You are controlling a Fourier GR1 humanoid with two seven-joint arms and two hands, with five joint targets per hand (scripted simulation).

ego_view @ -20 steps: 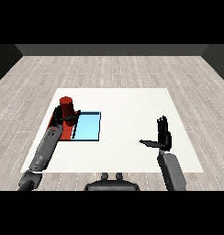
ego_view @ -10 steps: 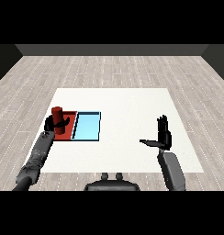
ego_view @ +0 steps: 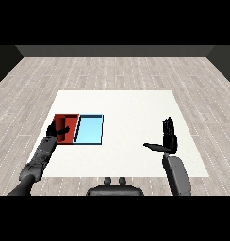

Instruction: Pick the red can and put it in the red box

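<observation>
1. Around the white square surface [ego_view: 131, 136] lies a floor of pale grey wood planks [ego_view: 117, 70], and a dark wall closes the room at the far side.
2. On the left part of the surface, a flat red tray [ego_view: 62, 118] and a flat light blue tray [ego_view: 90, 130] lie side by side and touch along one long edge, the red one on the outside.
3. The red cylindrical can [ego_view: 69, 133] is inside the red tray, near its left wall. It shows only as a darker red shape against the red bottom, so I cannot tell if it stands upright or lies down.
4. The left robot hand [ego_view: 54, 129] is over the left half of the red tray, just beside the can. Its fingers are spread and the thumb points toward the can, and it seems to hold nothing.
5. The right robot hand [ego_view: 169, 140] hangs above the right part of the surface, well apart from both trays. Its fingers are straight and point away from the robot, the thumb stretches to the left, and it holds nothing.
</observation>
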